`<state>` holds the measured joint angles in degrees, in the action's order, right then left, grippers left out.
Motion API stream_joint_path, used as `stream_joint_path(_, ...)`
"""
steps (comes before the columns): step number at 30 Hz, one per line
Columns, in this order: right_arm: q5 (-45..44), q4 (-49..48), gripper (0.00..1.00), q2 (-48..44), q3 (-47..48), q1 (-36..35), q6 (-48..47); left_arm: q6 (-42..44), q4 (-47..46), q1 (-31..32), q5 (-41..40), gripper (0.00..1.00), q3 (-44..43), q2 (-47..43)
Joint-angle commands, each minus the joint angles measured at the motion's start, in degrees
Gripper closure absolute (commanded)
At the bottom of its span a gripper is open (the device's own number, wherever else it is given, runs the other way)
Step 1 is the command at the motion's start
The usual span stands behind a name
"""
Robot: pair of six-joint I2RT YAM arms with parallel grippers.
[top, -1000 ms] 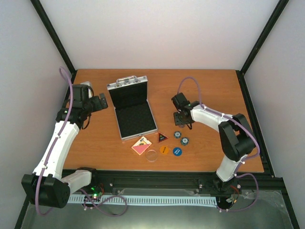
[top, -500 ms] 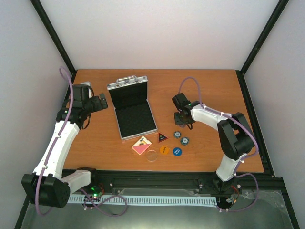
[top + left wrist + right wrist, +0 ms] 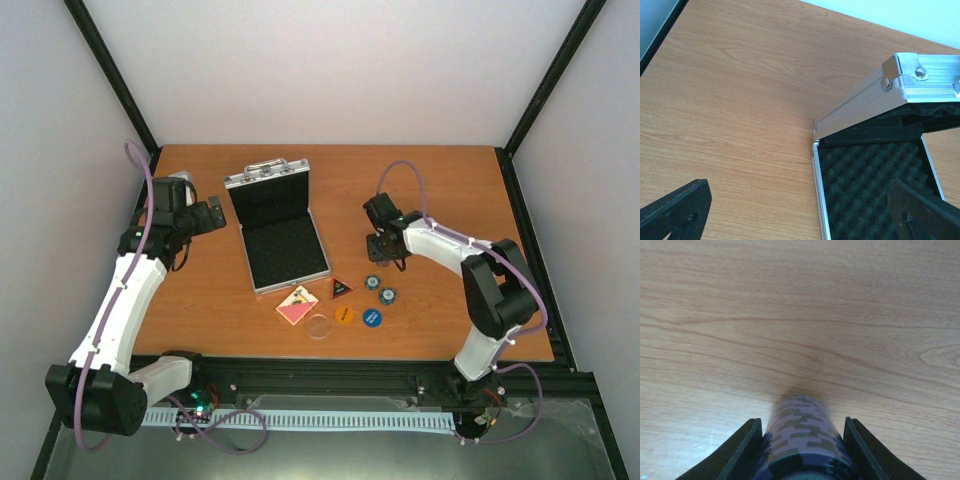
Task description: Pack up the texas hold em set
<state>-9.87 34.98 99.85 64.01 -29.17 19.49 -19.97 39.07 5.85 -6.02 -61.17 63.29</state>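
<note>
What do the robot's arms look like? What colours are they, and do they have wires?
The left arm and the right arm have white shells with chunky black joints. A thin purple cable loops along each one. The left end effector and the right end effector are black, each with two flat, wedge-shaped fingers.

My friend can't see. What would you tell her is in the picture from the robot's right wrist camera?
A stack of blue-and-white patterned chips sits squeezed between two black fingers at the bottom of the picture. Behind it, the wooden table fills the rest.
</note>
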Motion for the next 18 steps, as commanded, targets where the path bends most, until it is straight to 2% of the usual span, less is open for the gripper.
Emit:
stream_joint_path(1,2.4,-1.9,0.97,-7.2,1.1,0.3,-0.1,-0.8,0.8,0.2,-0.5,0.00,-1.4,0.0)
stream_joint_path(6,6.3,-7.0,0.97,-12.1,1.2,0.3,0.0,-0.8,0.8,0.2,-0.4,0.00,-1.8,0.2)
stream_joint_path(13,14.7,-20.2,0.97,-13.8,-1.1,-0.5,2.8,-1.0,0.5,0.2,-0.3,0.00,-1.5,0.2)
stream_joint_path(18,12.0,-26.2,0.97,-11.1,0.6,-3.9,4.1,-1.4,0.1,0.2,0.2,0.00,-1.1,0.2)
